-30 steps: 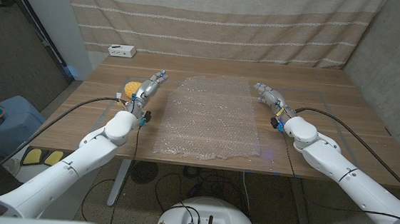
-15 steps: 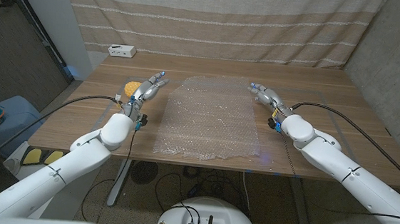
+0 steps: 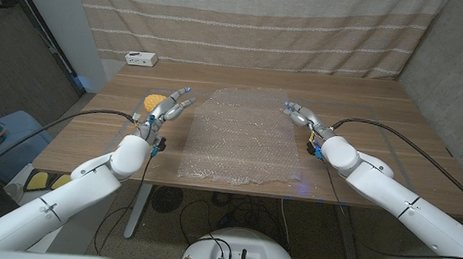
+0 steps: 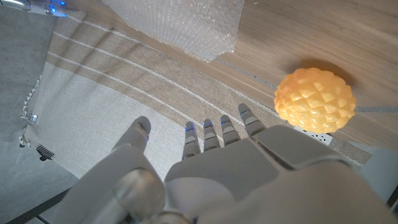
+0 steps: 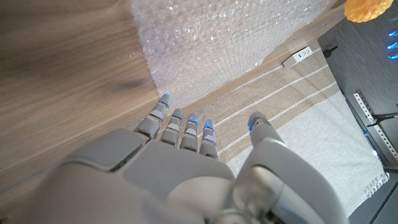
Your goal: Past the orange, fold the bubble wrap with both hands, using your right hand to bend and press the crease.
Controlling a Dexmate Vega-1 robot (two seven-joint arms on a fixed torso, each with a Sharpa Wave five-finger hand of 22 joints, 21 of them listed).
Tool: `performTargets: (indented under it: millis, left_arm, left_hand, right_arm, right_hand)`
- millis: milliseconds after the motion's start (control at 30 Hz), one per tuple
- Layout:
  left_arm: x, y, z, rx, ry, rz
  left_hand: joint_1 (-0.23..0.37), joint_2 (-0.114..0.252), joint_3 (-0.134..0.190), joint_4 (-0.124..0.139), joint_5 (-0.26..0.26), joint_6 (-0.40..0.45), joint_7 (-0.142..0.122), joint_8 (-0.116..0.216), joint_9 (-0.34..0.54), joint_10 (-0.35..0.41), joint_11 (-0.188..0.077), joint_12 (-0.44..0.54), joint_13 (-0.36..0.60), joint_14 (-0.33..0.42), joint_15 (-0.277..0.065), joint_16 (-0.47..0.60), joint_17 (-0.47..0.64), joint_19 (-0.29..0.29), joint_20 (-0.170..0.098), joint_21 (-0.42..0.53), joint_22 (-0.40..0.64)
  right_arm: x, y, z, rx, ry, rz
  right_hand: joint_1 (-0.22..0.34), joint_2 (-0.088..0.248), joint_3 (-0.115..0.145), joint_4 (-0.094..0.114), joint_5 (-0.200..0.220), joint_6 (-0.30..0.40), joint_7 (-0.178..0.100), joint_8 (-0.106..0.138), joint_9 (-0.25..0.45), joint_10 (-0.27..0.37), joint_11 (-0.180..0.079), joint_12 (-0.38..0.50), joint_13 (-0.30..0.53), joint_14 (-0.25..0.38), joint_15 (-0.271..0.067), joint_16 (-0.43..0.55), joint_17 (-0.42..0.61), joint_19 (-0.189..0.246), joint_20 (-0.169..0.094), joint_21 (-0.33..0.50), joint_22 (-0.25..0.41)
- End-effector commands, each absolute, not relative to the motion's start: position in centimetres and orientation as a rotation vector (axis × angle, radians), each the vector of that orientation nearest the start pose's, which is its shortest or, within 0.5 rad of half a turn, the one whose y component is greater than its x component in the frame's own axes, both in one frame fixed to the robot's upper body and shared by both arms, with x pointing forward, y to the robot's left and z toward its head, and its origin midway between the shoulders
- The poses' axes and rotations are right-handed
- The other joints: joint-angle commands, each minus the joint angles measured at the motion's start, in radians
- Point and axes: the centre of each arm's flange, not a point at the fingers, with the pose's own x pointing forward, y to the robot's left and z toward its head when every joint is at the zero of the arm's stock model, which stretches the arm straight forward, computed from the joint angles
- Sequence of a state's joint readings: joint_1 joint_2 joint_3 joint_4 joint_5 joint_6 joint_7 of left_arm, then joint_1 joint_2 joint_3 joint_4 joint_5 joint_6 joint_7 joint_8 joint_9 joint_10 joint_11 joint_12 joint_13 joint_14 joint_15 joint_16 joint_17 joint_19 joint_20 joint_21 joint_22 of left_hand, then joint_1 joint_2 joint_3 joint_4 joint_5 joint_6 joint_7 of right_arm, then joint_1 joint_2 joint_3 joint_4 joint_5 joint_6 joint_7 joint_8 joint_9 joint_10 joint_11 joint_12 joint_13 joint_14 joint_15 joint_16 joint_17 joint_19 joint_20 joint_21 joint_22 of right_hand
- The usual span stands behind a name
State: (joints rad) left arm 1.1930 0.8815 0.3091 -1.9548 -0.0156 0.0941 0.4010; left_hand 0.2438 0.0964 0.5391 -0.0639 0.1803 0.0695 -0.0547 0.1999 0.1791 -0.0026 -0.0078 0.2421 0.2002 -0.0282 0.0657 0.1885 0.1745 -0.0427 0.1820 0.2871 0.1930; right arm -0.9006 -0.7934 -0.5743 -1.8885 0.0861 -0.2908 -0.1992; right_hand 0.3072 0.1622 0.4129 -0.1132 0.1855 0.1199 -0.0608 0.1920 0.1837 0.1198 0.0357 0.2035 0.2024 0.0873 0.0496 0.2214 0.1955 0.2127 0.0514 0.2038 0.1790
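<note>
A wooden table is being seen from above, w/ a striped curtain hanging behind it. A sheet of clear bubble wrap is lying spread flat at the table's centre, between the two white robot arms.

The left hand is being held just beside the wrap's left edge, near its far corner — its fingers are spread apart and nothing is being gripped. A bumpy orange is sitting on the table right next to that hand, on the side away from the wrap; in the left wrist view the orange is seen apart from the fingertips, w/ a corner of the bubble wrap further along.

The right hand is being held at the wrap's far right corner, fingers extended and apart, holding nothing. In the right wrist view its fingers are reaching toward the wrap's edge; whether they are touching it cannot be told.

A small white box is lying at the table's far left corner — well apart from the wrap.
</note>
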Motion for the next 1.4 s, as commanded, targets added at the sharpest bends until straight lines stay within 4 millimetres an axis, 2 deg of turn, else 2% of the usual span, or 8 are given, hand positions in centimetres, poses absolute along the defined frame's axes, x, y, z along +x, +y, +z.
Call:
performTargets:
  millis: [33, 367, 567, 967, 1400]
  left_arm:
    - [50.9, 28.7, -3.6, 0.913, -0.618, 0.163]
    - [49.8, 27.8, -3.2, 1.065, -0.604, 0.163]
    - [49.1, 27.4, -3.6, 1.116, -0.588, 0.156]
    - [48.5, 26.3, -4.9, 1.224, -0.562, 0.090]
    - [47.2, 25.1, -5.3, 1.370, -0.536, 0.037]
  left_hand:
    - [0.032, 0.011, 0.015, -0.031, 0.002, 0.027, 0.005, 0.009, 0.005, 0.031, -0.003, 0.011, 0.001, 0.036, -0.002, 0.011, 0.002, 0.015, 0.006, 0.000, 0.002]
    - [0.073, 0.012, 0.032, -0.069, 0.008, 0.023, -0.002, 0.005, 0.005, 0.030, -0.008, 0.006, 0.002, 0.046, -0.008, 0.008, 0.003, 0.031, 0.012, 0.002, 0.002]
    - [0.098, 0.005, 0.038, -0.092, 0.010, 0.047, -0.004, 0.014, 0.006, 0.038, -0.011, 0.006, 0.002, 0.045, -0.009, 0.005, 0.003, 0.034, 0.009, 0.000, 0.002]
    - [0.112, -0.002, 0.040, -0.103, 0.010, 0.053, -0.007, 0.013, 0.006, 0.039, -0.012, 0.004, 0.002, 0.046, -0.008, 0.004, 0.003, 0.037, 0.009, -0.002, 0.002]
    - [0.123, -0.012, 0.040, -0.109, 0.009, 0.058, -0.003, 0.013, 0.006, 0.039, -0.016, 0.002, 0.002, 0.044, -0.010, 0.003, 0.004, 0.038, 0.008, -0.004, 0.002]
  right_arm:
    - [56.7, -20.0, -4.1, -0.886, -0.442, 0.106]
    - [55.1, -20.0, -5.1, -0.957, -0.404, 0.075]
    - [54.1, -20.0, -6.0, -0.973, -0.382, 0.072]
    - [52.4, -19.2, -7.6, -1.050, -0.344, 0.084]
    - [50.8, -19.4, -9.9, -1.115, -0.272, 0.094]
  right_hand:
    - [0.016, -0.003, 0.004, -0.009, -0.003, 0.007, -0.001, 0.005, 0.004, 0.011, -0.002, 0.007, 0.002, 0.007, -0.014, -0.001, 0.002, 0.004, -0.004, 0.004, 0.005]
    - [0.033, -0.005, 0.012, -0.021, -0.001, 0.010, -0.001, 0.006, 0.004, 0.017, -0.006, 0.008, 0.002, 0.009, -0.017, -0.003, 0.000, 0.007, -0.006, 0.005, 0.004]
    - [0.044, -0.008, 0.016, -0.029, 0.000, 0.013, 0.000, 0.007, 0.004, 0.018, -0.013, 0.007, 0.002, 0.011, -0.020, -0.004, -0.001, 0.007, -0.001, 0.005, 0.004]
    - [0.058, -0.011, 0.020, -0.037, 0.001, 0.010, 0.001, 0.005, 0.005, 0.017, -0.017, 0.006, 0.002, 0.014, -0.025, -0.004, -0.002, 0.010, -0.002, 0.006, 0.003]
    - [0.070, -0.014, 0.024, -0.043, 0.002, 0.015, 0.000, 0.007, 0.005, 0.018, -0.018, 0.005, 0.002, 0.016, -0.028, -0.005, -0.003, 0.010, -0.004, 0.006, 0.003]
